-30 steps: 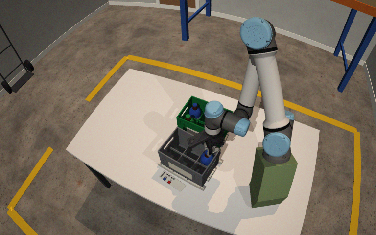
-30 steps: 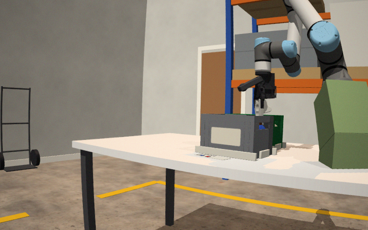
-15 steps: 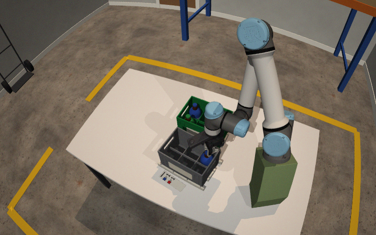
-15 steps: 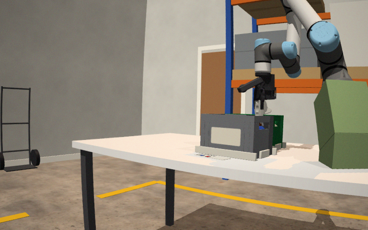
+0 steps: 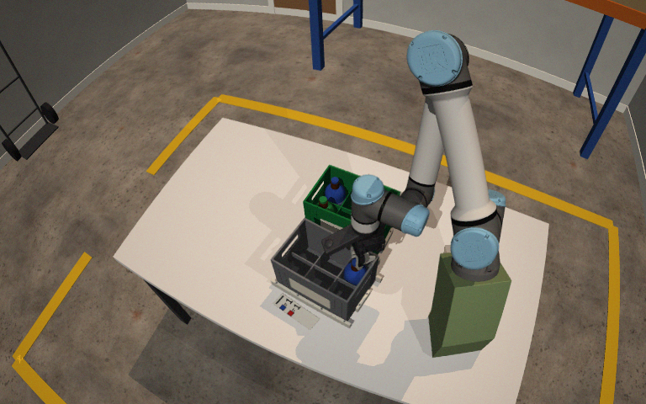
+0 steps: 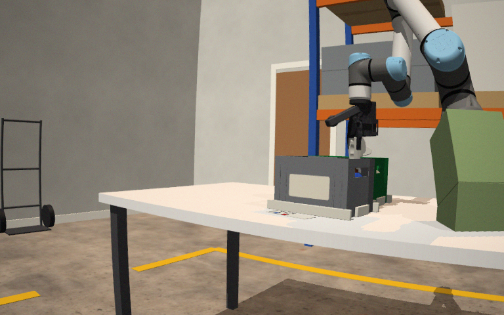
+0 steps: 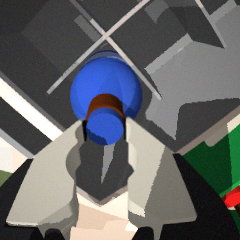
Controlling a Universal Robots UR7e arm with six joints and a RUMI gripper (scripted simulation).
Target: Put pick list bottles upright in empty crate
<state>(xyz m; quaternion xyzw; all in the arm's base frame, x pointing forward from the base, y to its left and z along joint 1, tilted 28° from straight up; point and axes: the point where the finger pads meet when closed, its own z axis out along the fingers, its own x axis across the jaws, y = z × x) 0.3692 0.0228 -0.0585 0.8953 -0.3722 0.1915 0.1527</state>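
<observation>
One blue bottle in our grip, inside the grey crate

Nearest to us on the white table (image 5: 190, 199) (image 6: 186, 200) lies the paper list (image 5: 304, 318) (image 6: 302, 215). We see its black bar, then a blue square and a red square; the figures beside them are too small for us to read surely. Pale strips (image 5: 311, 304) (image 6: 308, 210) lie between the list and the grey crate (image 5: 280, 271) (image 6: 338, 182).

In that crate, in the back compartment at the end toward the green pedestal (image 5: 468, 314) (image 6: 479, 207), stands our blue bottle (image 5: 353, 273) (image 6: 357, 174) (image 7: 106, 82), roughly upright. Our gripper (image 5: 363, 260) (image 6: 356, 157) (image 7: 105, 119) points down over it, its jaws only slightly apart and closed on the neck, just under the blue cap. Whether the bottle touches the crate floor, we cannot tell.

Just behind is the green crate (image 5: 328, 218) (image 6: 380, 178) (image 7: 205, 172). In it we see another blue bottle (image 5: 335, 191) and a green-capped bottle (image 5: 324, 204); from the wrist we also catch a red cap (image 7: 232, 198). The arm hides part of this crate from above.

Farther back, well apart from the table, stands a rack (image 5: 316, 40) (image 6: 314, 74) with blue posts.
</observation>
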